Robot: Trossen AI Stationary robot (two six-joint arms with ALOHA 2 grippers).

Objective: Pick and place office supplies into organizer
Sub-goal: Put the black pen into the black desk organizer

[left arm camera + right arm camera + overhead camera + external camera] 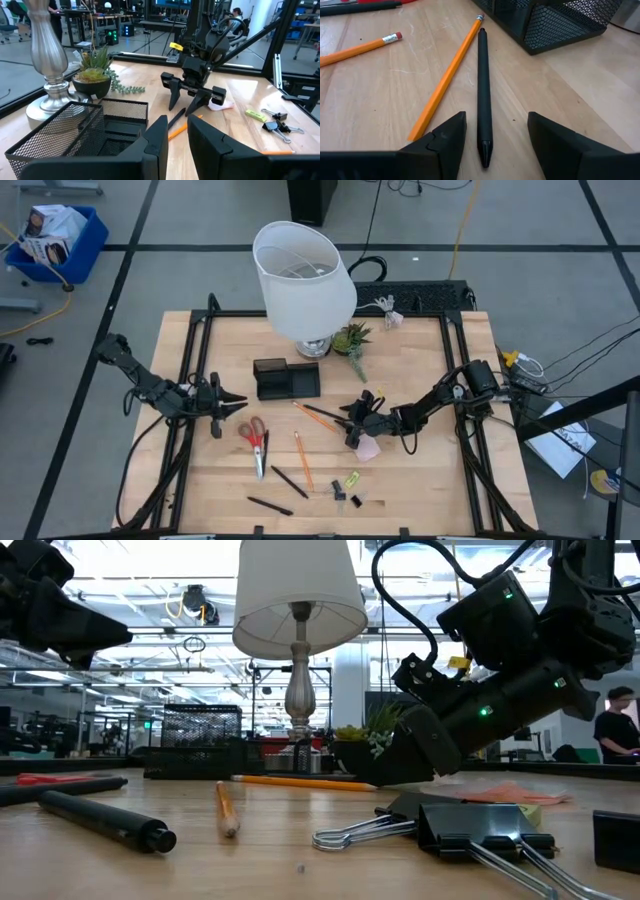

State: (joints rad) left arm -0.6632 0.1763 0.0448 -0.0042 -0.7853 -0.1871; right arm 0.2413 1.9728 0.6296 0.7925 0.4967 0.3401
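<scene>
No brand, label or writing can be read on anything on my table. My right gripper (490, 145) is down low near the middle of the table with its fingers spread wide and holding nothing; a black pen (483, 90) lies on the wood with its near tip running in between my two fingers, touching neither that I can see, and an orange pencil (446, 80) lies just beside it, angled away from it toward one finger. From above, my right gripper (357, 423) sits right over the near ends of that pen and pencil, with the pink sticky-note pad (368, 447) just in front of it. The black mesh organizer (286, 378) stands beyond the far ends of the pen and pencil, next to the lamp (303, 280) and near the small potted plant (351, 339). My left gripper (224, 408) waits above the table's left side with its fingers narrowly parted and nothing between them, the red-handled scissors (255, 438) lying just in front of it. Another orange pencil (302, 457), two more black pens (289, 481), a small yellow-green piece (351, 478) and the black clips (346, 496) are scattered toward the front edge
</scene>
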